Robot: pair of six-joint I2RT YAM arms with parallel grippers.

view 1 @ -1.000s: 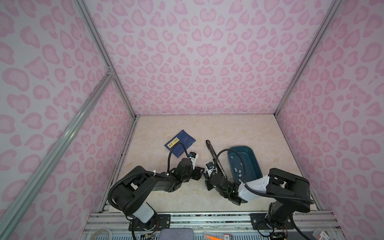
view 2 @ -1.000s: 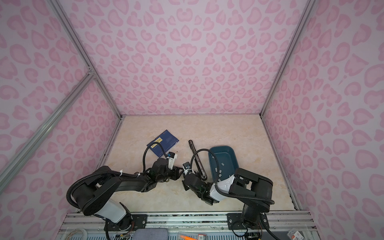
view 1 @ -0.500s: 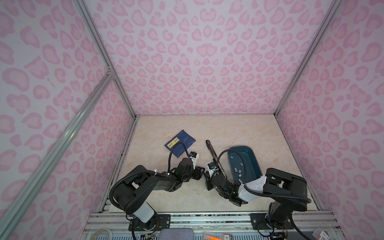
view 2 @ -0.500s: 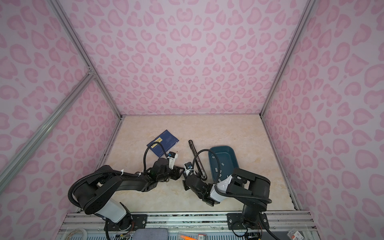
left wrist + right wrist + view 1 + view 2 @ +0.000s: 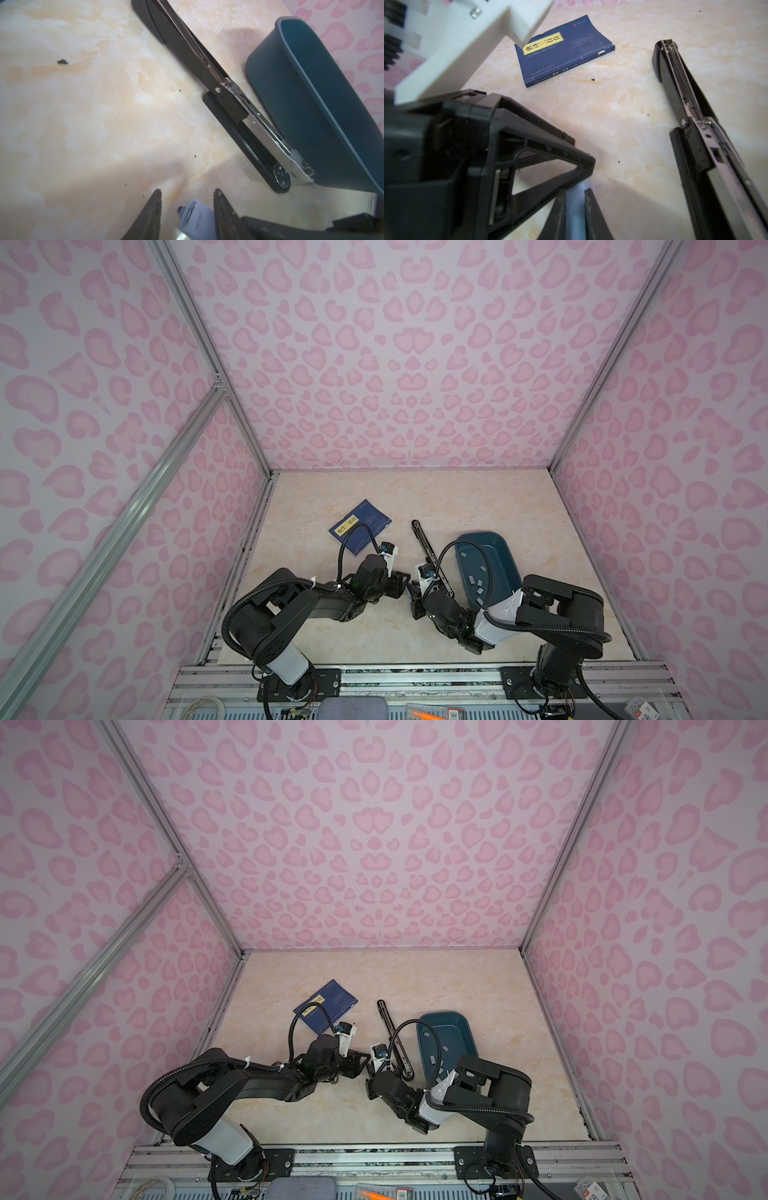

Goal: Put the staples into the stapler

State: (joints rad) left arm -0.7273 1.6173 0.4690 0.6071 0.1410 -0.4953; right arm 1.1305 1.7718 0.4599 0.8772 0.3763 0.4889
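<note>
Near the front edge of the cream, marble-look bench (image 5: 104,124), the right claw (image 5: 576,193) is clamped on what looks like a thin pale staple strip (image 5: 575,214). The left claw (image 5: 187,190) hovers close by, apart and empty. The black stapler (image 5: 232,106) lies hinged open with its narrow steel channel (image 5: 264,128) bare, just beside a smooth teal plastic tray (image 5: 276,83) holding more staples (image 5: 471,580). Fed in crooked, the strip could slip or snap, and the unheld stapler may skid.

2 black arms, left arm (image 5: 291,605), right arm (image 5: 557,605), white sleeve sections (image 5: 286,664), black corrugated cable (image 5: 552,629), white wrist camera housings (image 5: 390,552), blue connectors, black ribbed triangular fingers (image 5: 548,148)
</note>
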